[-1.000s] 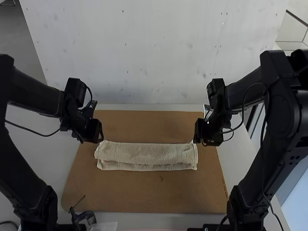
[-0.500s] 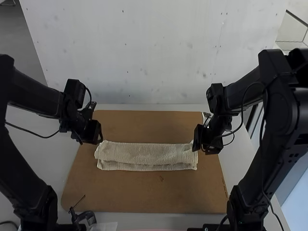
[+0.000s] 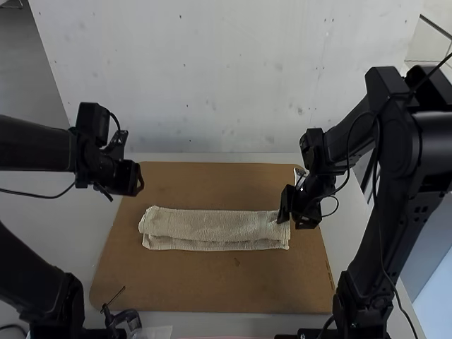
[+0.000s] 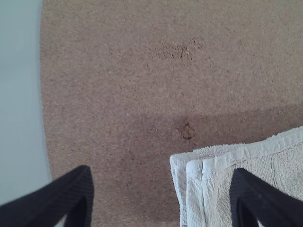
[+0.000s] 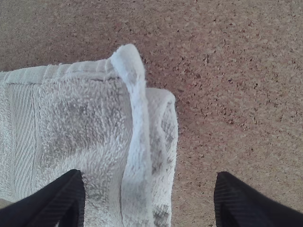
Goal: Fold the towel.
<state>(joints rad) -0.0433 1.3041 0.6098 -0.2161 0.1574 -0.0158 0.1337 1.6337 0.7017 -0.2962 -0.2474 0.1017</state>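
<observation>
1. Right gripper (image 3: pixel 284 217): its fingers stand wide open at the towel's end on that side. In the right wrist view, one finger is over the cloth and the other over bare board, with the raised hem running between them.
2. Towel (image 3: pixel 215 226): folded into a long strip, it stretches from the right gripper's fingers toward the left gripper's side, a lower layer peeking out along the edge nearer the arm bases.
3. Left gripper (image 3: pixel 139 185): open too, near the strip's other end but set outward and farther forward. In its wrist view, a layered corner shows between the fingers, one finger overlapping the cloth.
4. Brown board (image 3: pixel 212 282): it lies under the towel and beneath the right fingers.
5. Black tool (image 3: pixel 126 318): well apart from both pairs of fingers, by the board's near edge.
</observation>
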